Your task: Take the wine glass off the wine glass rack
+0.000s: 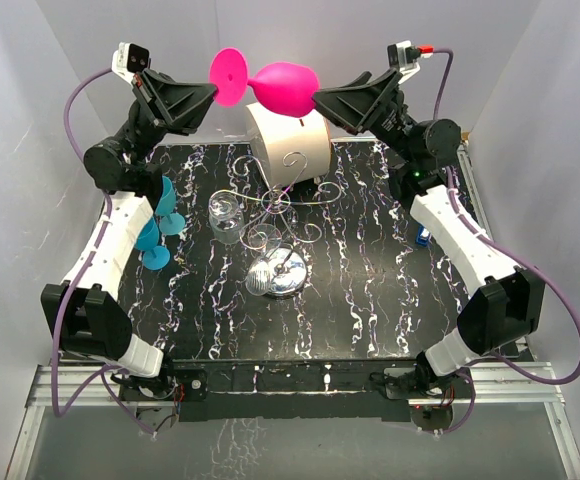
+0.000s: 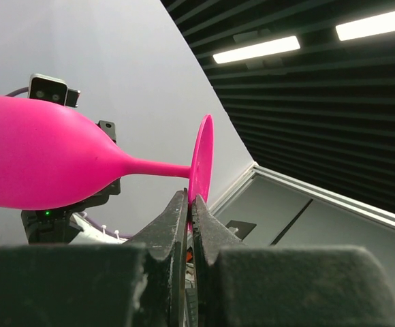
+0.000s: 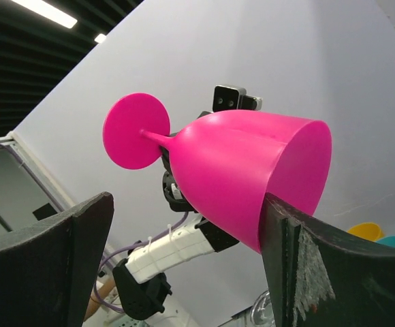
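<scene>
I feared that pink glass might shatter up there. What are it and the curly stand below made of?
Pink wine glass: probably plastic or silicone; opaque, matte, evenly coloured, no sparkle. Wine glass rack: apparently thin metal wire, silvery, with a mirror-bright chrome-look base.

One pink wine glass (image 1: 275, 85), aloft over the far edge of the worktop (image 1: 370, 300). Two clear glasses (image 1: 226, 215) near the middle. One wire rack (image 1: 288, 215). One white drum (image 1: 290, 140) at the far edge. Apparently two blue glasses (image 1: 166, 205) by the left edge, partly hidden.
</scene>
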Controlling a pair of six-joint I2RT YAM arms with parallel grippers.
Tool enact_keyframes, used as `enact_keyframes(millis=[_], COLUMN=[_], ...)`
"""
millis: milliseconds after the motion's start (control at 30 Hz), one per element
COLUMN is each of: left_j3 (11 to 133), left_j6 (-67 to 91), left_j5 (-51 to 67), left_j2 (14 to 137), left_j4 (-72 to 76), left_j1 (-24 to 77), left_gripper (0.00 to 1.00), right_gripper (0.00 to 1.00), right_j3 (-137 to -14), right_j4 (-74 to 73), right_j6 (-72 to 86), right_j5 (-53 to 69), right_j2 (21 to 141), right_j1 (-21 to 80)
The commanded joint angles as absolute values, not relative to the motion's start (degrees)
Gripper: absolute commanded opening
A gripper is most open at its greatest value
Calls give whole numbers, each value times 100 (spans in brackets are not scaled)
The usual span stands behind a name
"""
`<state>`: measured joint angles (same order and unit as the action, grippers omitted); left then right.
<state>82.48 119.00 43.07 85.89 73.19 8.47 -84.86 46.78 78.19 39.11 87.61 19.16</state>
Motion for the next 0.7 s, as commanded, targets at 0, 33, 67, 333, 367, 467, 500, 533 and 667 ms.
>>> enact_keyframes(millis=[0,33,67,333,367,467,500,533,667], left_j3=[8262,8235,8200,7867,7832,7760,7734,7695,7475], left_j6=[12080,12036,12013,11996,11978,11962,11962,11962,11765], left_j5=[4153,4168,4169,4137,4132,4139,4140,4142,4173], left_j2=[8437,8421,8398,8325,8309,8306,8310,8294,8195], left_j4=[7920,7882,7842,7665,7626,7577,7576,7568,7504], left_j1=[887,888,888,888,888,888,887,888,880], left_gripper=[0,0,0,0,0,0,1,7,51], right_gripper=[82,80,74,31,25,8,1,0,0], right_j3=[-8604,-8540,-8478,-8177,-8148,-8052,-8020,-7985,-7634], right_j4=[5406,5488,5617,6485,6574,6697,6705,6702,6785], right_j6=[8173,8245,8331,9185,9262,9405,9412,9409,9255], right_j5=[3771,3718,3688,3516,3476,3382,3344,3289,2933], right_j2=[8655,8635,8617,8572,8559,8510,8488,8454,8189], right_j1=[1954,1958,1960,2015,2025,2039,2039,2039,1987])
